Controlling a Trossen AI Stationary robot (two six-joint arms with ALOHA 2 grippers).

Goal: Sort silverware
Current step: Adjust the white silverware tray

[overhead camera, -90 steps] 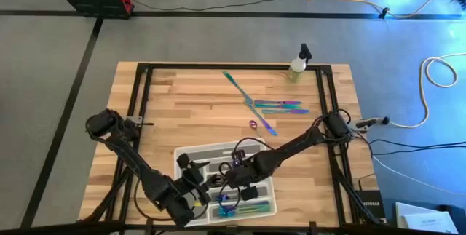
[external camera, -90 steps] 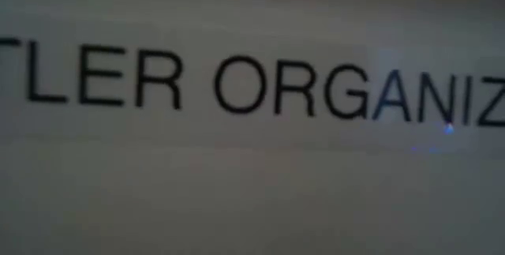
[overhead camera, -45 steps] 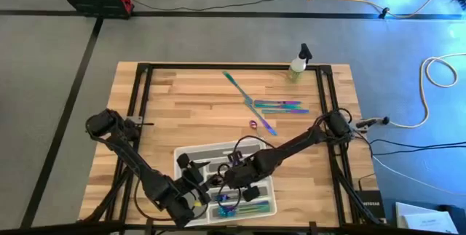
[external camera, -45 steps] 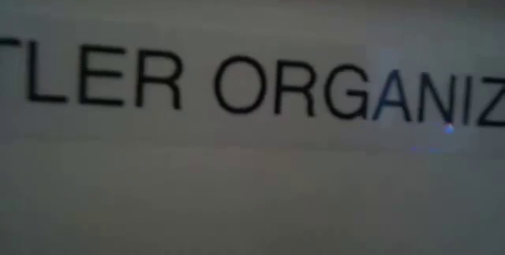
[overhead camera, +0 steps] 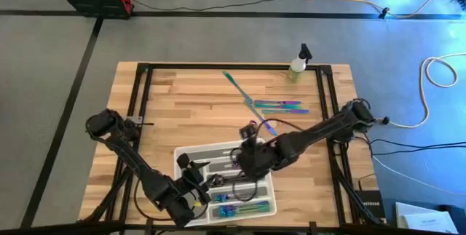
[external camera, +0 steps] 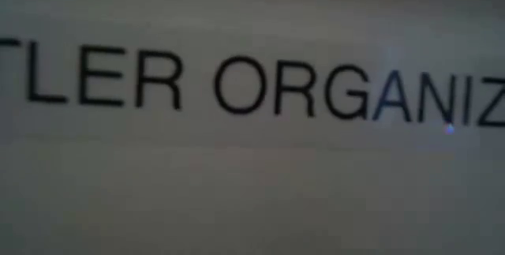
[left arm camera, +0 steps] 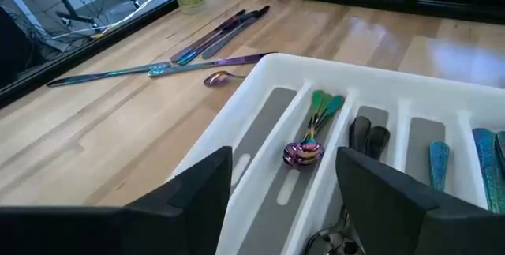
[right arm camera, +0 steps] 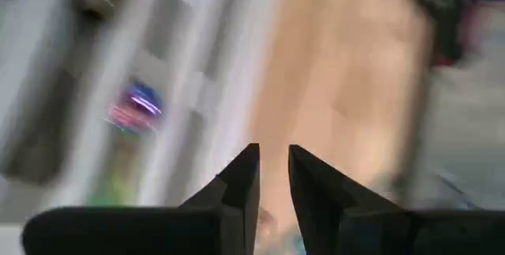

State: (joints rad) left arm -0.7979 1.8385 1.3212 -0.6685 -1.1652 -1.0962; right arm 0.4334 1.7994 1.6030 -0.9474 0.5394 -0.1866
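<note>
The right pincer hangs over the far rim of the white tray near the surface's front edge, its fingers a narrow gap apart and holding nothing. The left pincer sits at the tray's left side, fingers spread wide and empty. Iridescent spoons lie in one tray compartment, dark pieces in the next. More silverware lies loose toward the far right corner, near a spray bottle.
</note>
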